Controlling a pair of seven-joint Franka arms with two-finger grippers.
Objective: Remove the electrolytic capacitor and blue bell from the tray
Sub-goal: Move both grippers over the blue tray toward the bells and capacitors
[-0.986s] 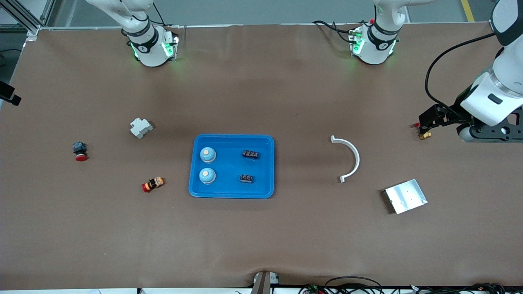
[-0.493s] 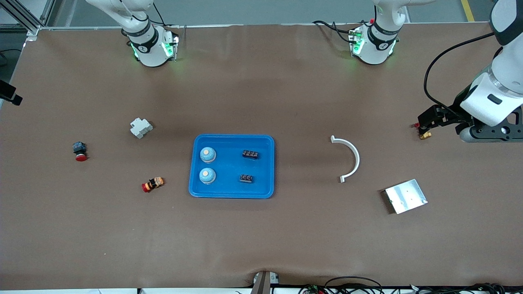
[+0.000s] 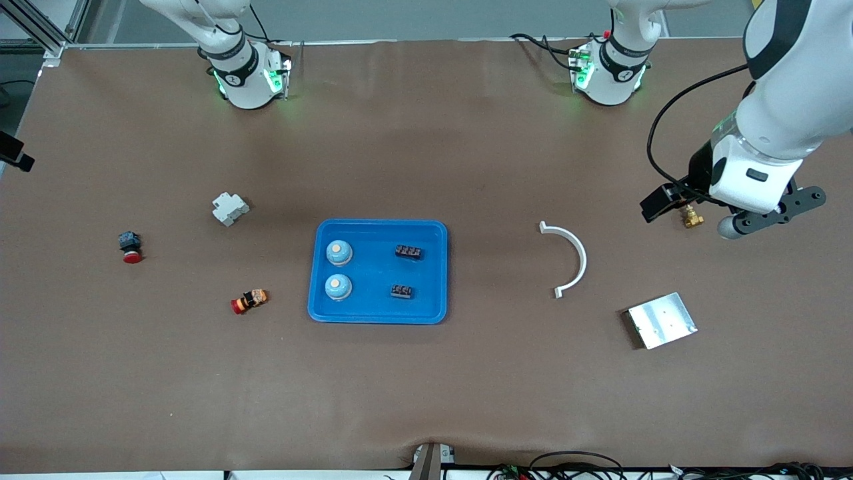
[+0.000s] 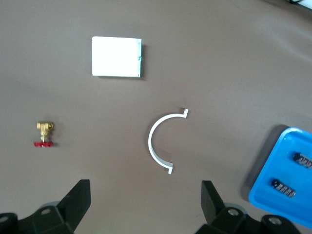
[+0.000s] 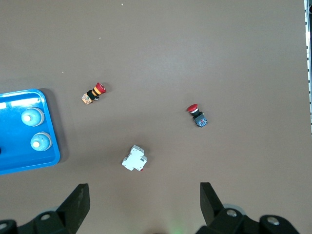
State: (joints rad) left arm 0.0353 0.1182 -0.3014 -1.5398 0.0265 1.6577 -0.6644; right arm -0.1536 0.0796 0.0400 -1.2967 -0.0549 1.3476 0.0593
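- Front view: blue tray (image 3: 377,271) is sitting mid-bench w/ all four parts in it – two blue bells (image 3: 338,253) along the side toward the right arm's end, two small black ribbed blocks (image 3: 408,252) along the side toward the left arm's end. The blocks are presumably what the task calls capacitors, tho they're looking more like terminal strips. Nothing is out yet, so both removals are remaining.
- Front view cont.: left gripper (image 3: 693,215) is hanging high over the bench at the left arm's end, over a small brass valve (image 3: 692,218), well apart from the tray. Right gripper is only partly showing here, at the left edge, as well as that arm's base.
- Left wrist view: left gripper (image 4: 145,196) fingers (image 4: 78,196) are standing wide apart, gripping nothing. Below and ahead of them: brass valve w/ red handle (image 4: 44,134), white curved bracket (image 4: 162,141) about between the finger lines, silver plate (image 4: 117,56) further ahead. The tray's corner w/ the two black blocks (image 4: 294,180) is lying off to one side, outside the fingers' span.
- Right wrist view: right gripper (image 5: 145,196) fingers (image 5: 77,196) are also spread wide, empty, high over the bench. White DIN-type module (image 5: 133,158) is sitting just ahead between them; a red-capped button (image 5: 196,115) and a red/yellow button (image 5: 93,93) are further ahead. The tray w/ both bells (image 5: 35,128) is off to one side.
- Judgement: task is barely starting – approach, grasp and lift-out are all still to do for both items.
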